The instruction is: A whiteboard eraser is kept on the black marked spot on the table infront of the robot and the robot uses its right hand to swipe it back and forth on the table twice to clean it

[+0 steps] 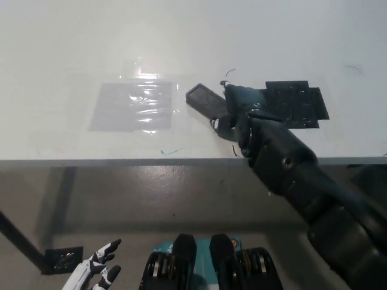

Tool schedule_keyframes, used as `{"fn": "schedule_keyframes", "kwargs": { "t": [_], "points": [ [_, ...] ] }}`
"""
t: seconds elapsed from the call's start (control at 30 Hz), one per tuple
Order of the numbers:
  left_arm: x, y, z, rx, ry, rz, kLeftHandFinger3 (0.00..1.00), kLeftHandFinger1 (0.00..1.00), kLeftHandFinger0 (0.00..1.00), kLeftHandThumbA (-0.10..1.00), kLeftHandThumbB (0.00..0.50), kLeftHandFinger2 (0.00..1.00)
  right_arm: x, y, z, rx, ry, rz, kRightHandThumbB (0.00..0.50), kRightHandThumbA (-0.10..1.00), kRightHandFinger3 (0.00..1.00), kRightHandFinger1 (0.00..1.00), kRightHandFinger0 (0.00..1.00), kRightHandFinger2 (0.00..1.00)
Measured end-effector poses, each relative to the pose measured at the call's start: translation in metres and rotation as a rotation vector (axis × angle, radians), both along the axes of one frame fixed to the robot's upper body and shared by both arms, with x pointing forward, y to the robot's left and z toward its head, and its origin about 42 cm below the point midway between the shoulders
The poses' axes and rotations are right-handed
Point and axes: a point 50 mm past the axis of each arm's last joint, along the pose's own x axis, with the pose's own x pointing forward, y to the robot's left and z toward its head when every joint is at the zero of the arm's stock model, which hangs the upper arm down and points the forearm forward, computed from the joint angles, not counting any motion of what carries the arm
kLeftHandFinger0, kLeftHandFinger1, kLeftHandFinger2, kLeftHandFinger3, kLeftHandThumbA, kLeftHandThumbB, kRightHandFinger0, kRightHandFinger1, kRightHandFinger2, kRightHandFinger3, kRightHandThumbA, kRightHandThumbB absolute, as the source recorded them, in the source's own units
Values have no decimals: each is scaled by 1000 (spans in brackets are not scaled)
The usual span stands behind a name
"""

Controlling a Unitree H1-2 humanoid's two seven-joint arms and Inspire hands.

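The black right hand [239,109] reaches in from the lower right over the front part of the white worktop [254,36], its fingers closed around the dark whiteboard eraser [205,101]. The eraser lies tilted on the worktop surface, its free end pointing up and to the left, between the grey plastic-covered patch [134,106] on its left and the black marked spot [296,103] on its right. The hand partly overlaps the left edge of the black spot, while the eraser itself sits just beside the patch's right edge without covering it. The white left hand [97,272] rests low at the lower left, below the worktop's edge, its fingers spread and holding nothing.
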Motion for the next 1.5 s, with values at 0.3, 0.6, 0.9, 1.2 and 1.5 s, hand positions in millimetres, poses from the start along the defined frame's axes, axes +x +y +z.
{"fn": "schedule_keyframes", "kwargs": {
  "t": [0.3, 0.6, 0.9, 1.2, 1.5],
  "points": [
    [4, -1, 2, 1, -10, -3, 1000, 1000, 1000, 853, 428, 1000, 10, -59, 0, -57, -26, -57, 163, 342, 1000, 906, 750, 961],
    [4, -1, 2, 0, -9, -3, 1000, 1000, 1000, 853, 429, 1000, 7, -177, -2, -93, -49, -202, 152, 345, 1000, 958, 770, 994],
    [5, -1, 2, 1, -10, -4, 1000, 1000, 1000, 866, 432, 1000, -45, -357, -12, -186, 0, -494, 162, 247, 944, 974, 775, 970],
    [11, -2, 6, 10, -26, -11, 1000, 1000, 1000, 862, 424, 1000, -69, -409, -6, -236, 44, -603, 174, 202, 1000, 657, 378, 785],
    [11, -2, 6, 14, -27, -12, 1000, 1000, 1000, 846, 418, 1000, -57, -379, -6, -247, 33, -555, 176, 229, 943, 401, 274, 528]
  ]
}}
